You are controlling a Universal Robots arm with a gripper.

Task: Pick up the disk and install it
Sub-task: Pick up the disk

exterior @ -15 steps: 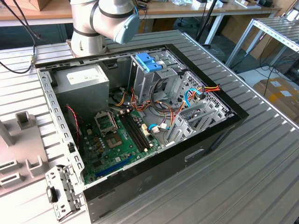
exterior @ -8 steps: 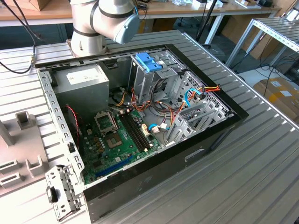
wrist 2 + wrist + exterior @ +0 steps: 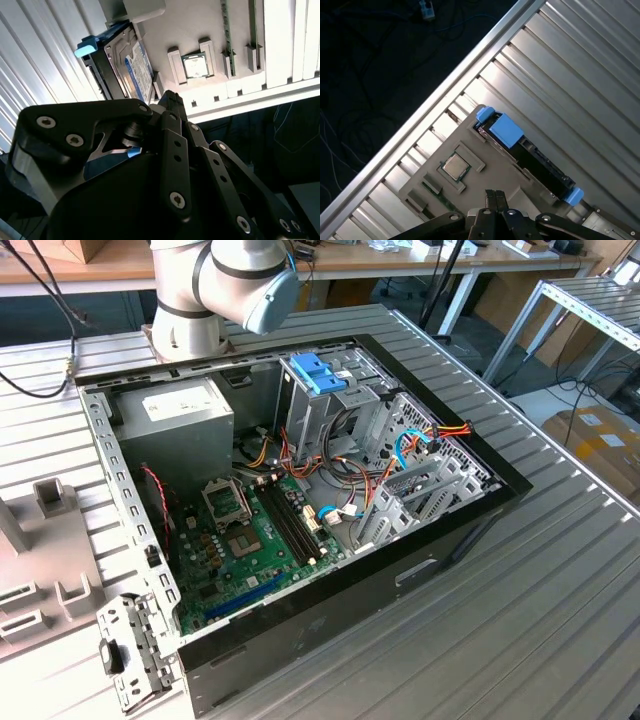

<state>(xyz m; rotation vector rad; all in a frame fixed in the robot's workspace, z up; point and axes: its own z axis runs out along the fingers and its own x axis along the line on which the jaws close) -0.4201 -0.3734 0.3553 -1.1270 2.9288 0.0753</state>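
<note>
The disk (image 3: 540, 162) stands on edge in a slot of a grey holder block (image 3: 505, 175), with blue side rails at both ends. In the second wrist view the disk (image 3: 131, 67) shows its white-and-blue label and one blue rail tip. My gripper (image 3: 495, 196) hangs above the holder block, a little to the side of the disk and apart from it. Its black fingertips are pressed together with nothing between them, as the gripper (image 3: 170, 97) also shows in the second wrist view. The open computer case (image 3: 300, 500) lies on the ribbed metal table.
A processor chip (image 3: 456, 166) sits in a pocket of the holder block near the disk. Inside the case are a grey power supply (image 3: 180, 410), a drive cage with a light-blue latch (image 3: 318, 373), loose cables and the green board (image 3: 250, 540). A metal bracket (image 3: 130, 650) lies by the case corner.
</note>
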